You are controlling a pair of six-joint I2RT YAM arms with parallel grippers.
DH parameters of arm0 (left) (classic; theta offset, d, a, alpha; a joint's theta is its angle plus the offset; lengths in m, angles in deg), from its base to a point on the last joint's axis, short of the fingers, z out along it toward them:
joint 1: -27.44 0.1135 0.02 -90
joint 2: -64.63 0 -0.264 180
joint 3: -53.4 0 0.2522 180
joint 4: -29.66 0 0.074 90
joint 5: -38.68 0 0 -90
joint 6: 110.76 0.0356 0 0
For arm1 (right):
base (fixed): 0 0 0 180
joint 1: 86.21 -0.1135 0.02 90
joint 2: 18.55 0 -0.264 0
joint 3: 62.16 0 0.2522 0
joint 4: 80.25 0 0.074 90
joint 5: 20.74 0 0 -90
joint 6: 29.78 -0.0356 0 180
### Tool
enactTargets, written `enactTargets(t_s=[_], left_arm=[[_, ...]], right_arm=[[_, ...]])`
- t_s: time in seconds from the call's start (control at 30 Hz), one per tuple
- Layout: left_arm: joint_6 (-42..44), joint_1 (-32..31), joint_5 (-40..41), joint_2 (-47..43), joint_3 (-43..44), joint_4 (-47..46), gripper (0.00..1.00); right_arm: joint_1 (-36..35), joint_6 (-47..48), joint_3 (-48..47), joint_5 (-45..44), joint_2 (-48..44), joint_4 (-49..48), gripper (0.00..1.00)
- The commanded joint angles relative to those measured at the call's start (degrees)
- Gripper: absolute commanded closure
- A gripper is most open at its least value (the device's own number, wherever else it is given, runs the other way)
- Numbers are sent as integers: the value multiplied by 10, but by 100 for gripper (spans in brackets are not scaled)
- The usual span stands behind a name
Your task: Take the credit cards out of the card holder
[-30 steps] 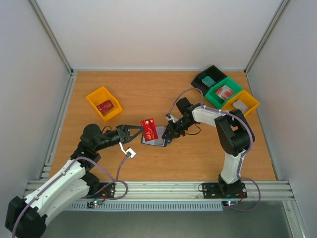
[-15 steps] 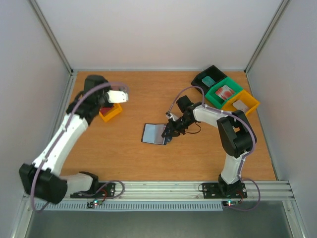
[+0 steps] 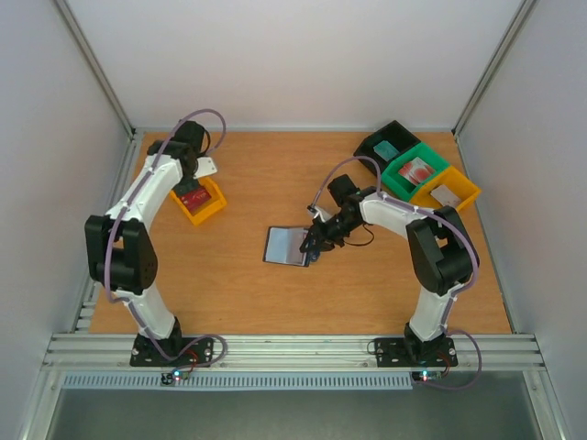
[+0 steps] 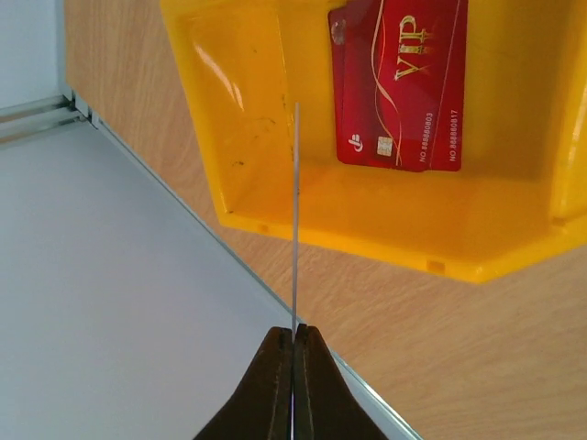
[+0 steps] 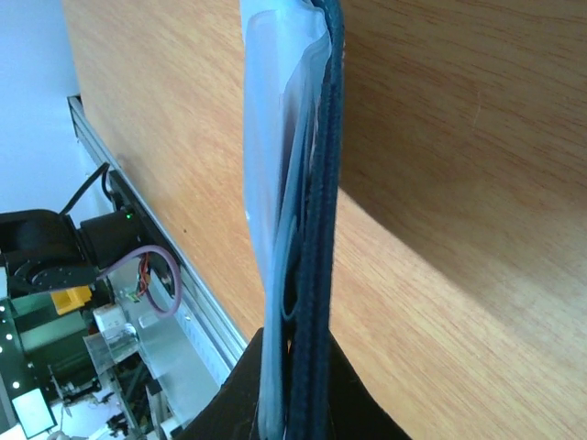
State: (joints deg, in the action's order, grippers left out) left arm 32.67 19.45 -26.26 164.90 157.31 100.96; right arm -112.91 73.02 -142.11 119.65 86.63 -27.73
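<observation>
Directly between the pressed-together jaws of the left gripper (image 4: 293, 341) sits 1 credit card (image 4: 295, 220), clamped by its near end and seen edge-on as a thin pale line. Its long axis runs straight out from the fingertips, and its far end shows against the inside of the yellow bin (image 4: 385, 229). It points at the bin's left part, beside the two red VIP cards (image 4: 401, 87) that lie flat on the bin floor, and apart from them. That line-up is what the coming move turns on, by my reading. The bin's open mouth lies ahead of and under the card's free end, so letting go should drop it in with the other two. The near wall is the 1 edge it could catch.

Further out, at mid-table, the right gripper (image 5: 295, 346) is clamped on the edge of the navy card holder (image 5: 321, 183). The holder's pale pockets face left in the wrist view, and it is held open above the wooden table (image 5: 440, 137). It is well apart from the bin, so only the left arm is placed to deliver. Whether more cards sit in the pockets I cannot tell.
</observation>
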Motion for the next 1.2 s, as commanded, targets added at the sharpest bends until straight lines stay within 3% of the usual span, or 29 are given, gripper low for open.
enactTargets(t_s=[0.0, 0.37, 0.83, 0.87, 0.93, 1.03, 1.17], left_arm=[[11, 0, 54, 27, -43, -119, 100], [-21, -4, 26, 89, -40, -195, 100], [-34, -13, -1, 110, -97, -189, 100], [-36, -14, -2, 112, -93, -183, 93], [-44, -14, -8, 111, -83, -161, 61], [-70, -14, -59, 90, -67, -126, 28], [-105, -14, -153, 53, -25, -46, 22]], right_arm=[[-1, 13, -1, 1, -30, 11, 99], [-1, 19, -18, -4, -24, 29, 99], [-1, 23, -26, -8, -21, 37, 99], [-1, 23, -27, -7, -20, 38, 99], [0, 24, -28, -10, -23, 41, 99], [0, 31, -28, -14, -28, 48, 98], [0, 38, -31, -14, -40, 58, 98]])
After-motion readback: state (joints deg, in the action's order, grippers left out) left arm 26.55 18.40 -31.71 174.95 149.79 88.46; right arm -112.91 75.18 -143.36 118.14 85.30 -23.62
